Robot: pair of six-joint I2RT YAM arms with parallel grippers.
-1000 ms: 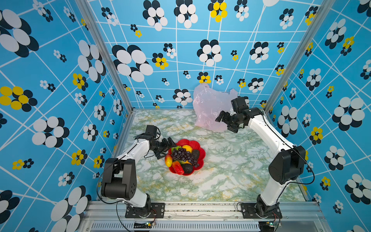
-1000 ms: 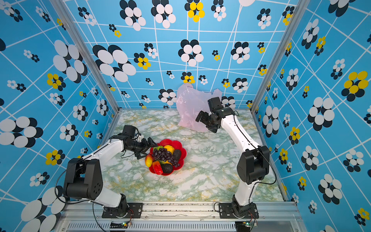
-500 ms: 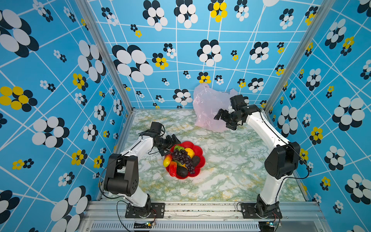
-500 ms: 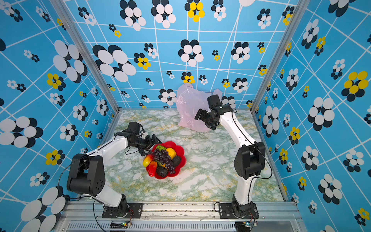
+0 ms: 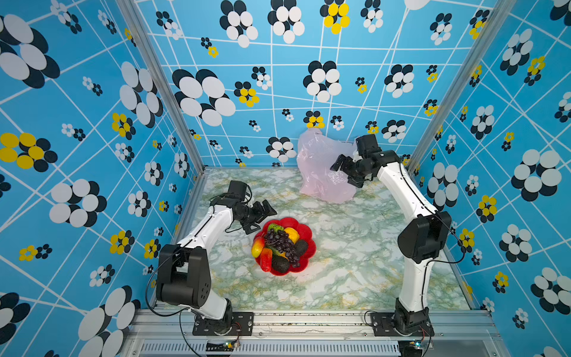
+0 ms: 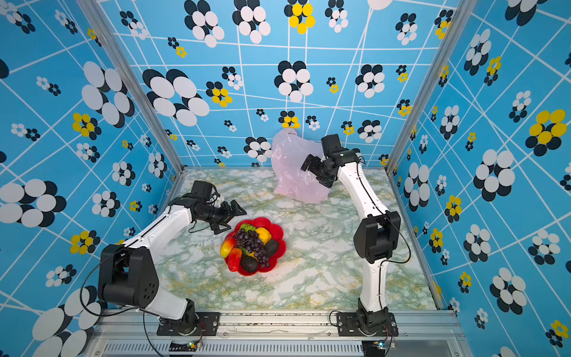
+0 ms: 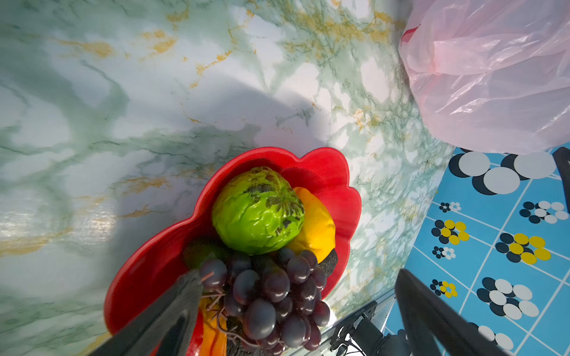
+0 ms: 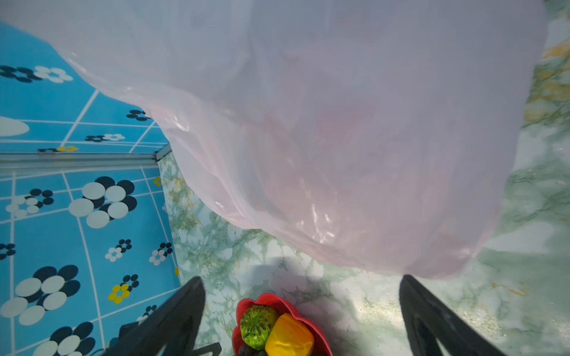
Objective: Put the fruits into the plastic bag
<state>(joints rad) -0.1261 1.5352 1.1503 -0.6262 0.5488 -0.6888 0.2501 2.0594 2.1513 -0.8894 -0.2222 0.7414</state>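
You are looking at a thin, crinkly, translucent plastic bag [image 5: 321,176] glinting; the grape bunch [image 7: 271,289] is shining glossy, the red dish [image 7: 327,168] is gleaming smooth, and the marble-look table [image 7: 123,108] is reflecting softly.

Walls: I see bright blue panels [image 5: 278,92] on three sides, white lines, black-white and yellow flowers.
Floor: green-white marble-look tabletop [image 5: 355,278], gold veins.
Frame: silver metal corner posts [image 5: 163,86], front rail [image 5: 309,318].

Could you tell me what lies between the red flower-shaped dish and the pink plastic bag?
Only bare green-veined marble tabletop, seen in both top views.
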